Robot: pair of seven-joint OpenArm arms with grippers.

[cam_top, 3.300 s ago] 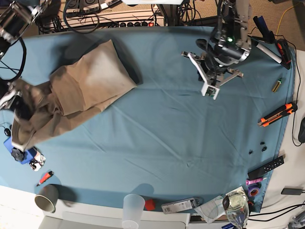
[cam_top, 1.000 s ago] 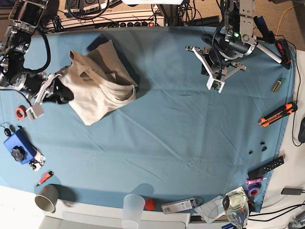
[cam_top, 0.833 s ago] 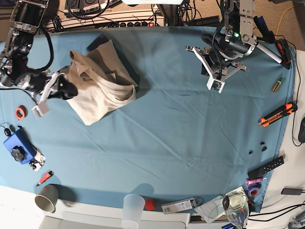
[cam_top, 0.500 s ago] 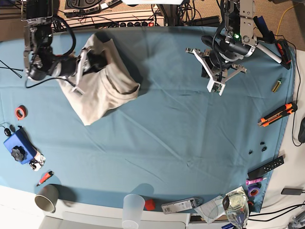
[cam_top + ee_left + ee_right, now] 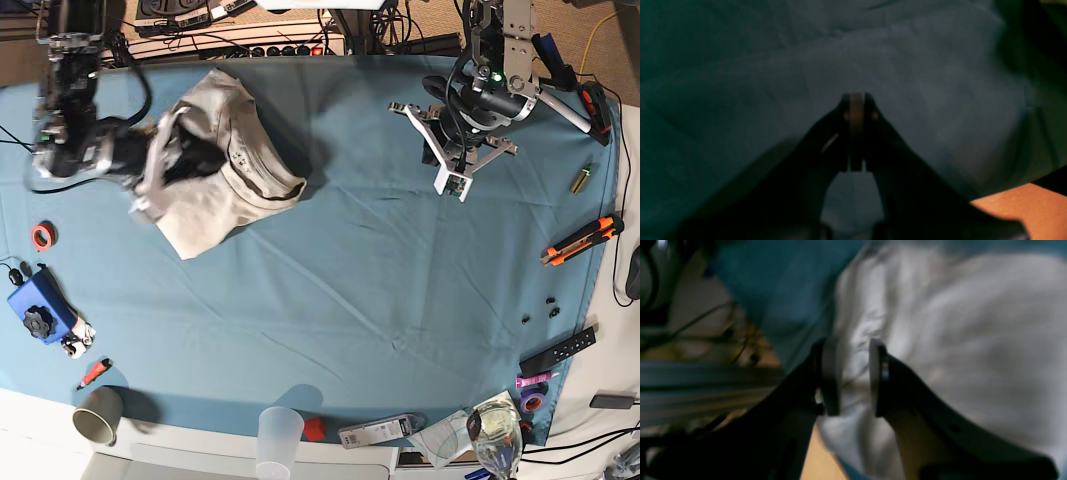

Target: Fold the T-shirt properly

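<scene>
The beige T-shirt [image 5: 232, 110] lies bunched in a partly folded heap at the back left of the blue table cloth [image 5: 380, 280], its ribbed collar facing right. My right gripper [image 5: 190, 158] is over the heap's left side. In the right wrist view the right gripper [image 5: 853, 376] has its jaws a narrow gap apart with nothing held between them; that view is blurred. My left gripper [image 5: 450, 185] hangs over bare cloth at the back right, far from the shirt. In the left wrist view the left gripper [image 5: 856, 103] is shut and empty.
A red tape ring [image 5: 40, 236], a blue box [image 5: 38, 312] and a paper cup [image 5: 98, 415] sit along the left edge. A clear plastic cup [image 5: 280, 435] stands at the front edge. An orange cutter [image 5: 582, 238] and a black remote [image 5: 560, 350] lie at the right.
My right arm has swung from the left edge up and over the shirt. The heap has shifted right and its collar has turned into view. The left arm has barely moved.
</scene>
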